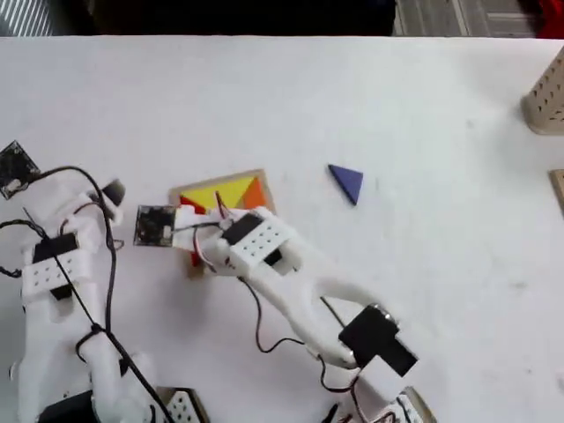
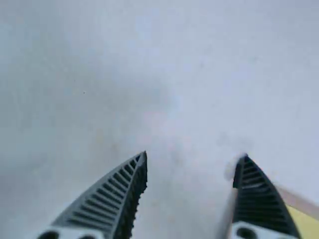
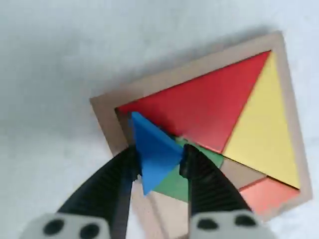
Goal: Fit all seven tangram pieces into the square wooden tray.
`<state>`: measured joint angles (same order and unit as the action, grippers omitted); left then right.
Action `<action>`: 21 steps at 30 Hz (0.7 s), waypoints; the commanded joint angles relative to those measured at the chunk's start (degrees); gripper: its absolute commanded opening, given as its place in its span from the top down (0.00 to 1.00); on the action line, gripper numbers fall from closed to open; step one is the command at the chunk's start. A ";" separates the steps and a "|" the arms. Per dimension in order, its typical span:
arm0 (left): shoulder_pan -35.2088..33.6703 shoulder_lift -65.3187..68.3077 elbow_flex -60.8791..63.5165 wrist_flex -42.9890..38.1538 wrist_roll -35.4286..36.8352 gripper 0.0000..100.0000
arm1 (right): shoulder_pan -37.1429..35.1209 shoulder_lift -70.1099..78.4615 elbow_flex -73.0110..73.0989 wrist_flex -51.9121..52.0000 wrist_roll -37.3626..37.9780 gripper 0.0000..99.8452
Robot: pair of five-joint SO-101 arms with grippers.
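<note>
White table [image 1: 423, 106]: blue piece [image 3: 149, 133] pinched in R gripper [image 3: 158, 152] over tray [image 3: 105, 119].

I see a white surface [image 1: 423, 115]. On it: square wooden tray [image 1: 220, 178] w/ coloured pieces, a loose blue triangle [image 1: 347, 182] well apart, perforated wooden block [image 1: 548, 92] at the edge.

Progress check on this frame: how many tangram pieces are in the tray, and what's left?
Done: the red piece, yellow piece, green piece and orange piece lie in the tray, with bare wood between some. In hand: the right gripper is shut on a blue piece over the tray. Left: a blue triangle on the table, apart from the tray.
</note>
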<state>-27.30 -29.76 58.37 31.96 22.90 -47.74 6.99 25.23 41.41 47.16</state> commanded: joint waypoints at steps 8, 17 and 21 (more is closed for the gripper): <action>-0.40 -1.36 -2.73 -1.23 0.44 0.72 | -1.63 -0.84 -6.07 7.96 0.62 0.70; 1.63 -1.36 -2.55 -0.79 0.26 0.72 | 0.57 -3.47 -11.87 18.33 0.62 0.70; 8.57 -1.80 -0.35 -1.05 -0.70 0.72 | 5.93 -9.27 -13.89 27.12 0.18 0.74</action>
<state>-25.45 -29.76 58.37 31.96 22.90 -46.95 5.14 15.03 61.36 47.16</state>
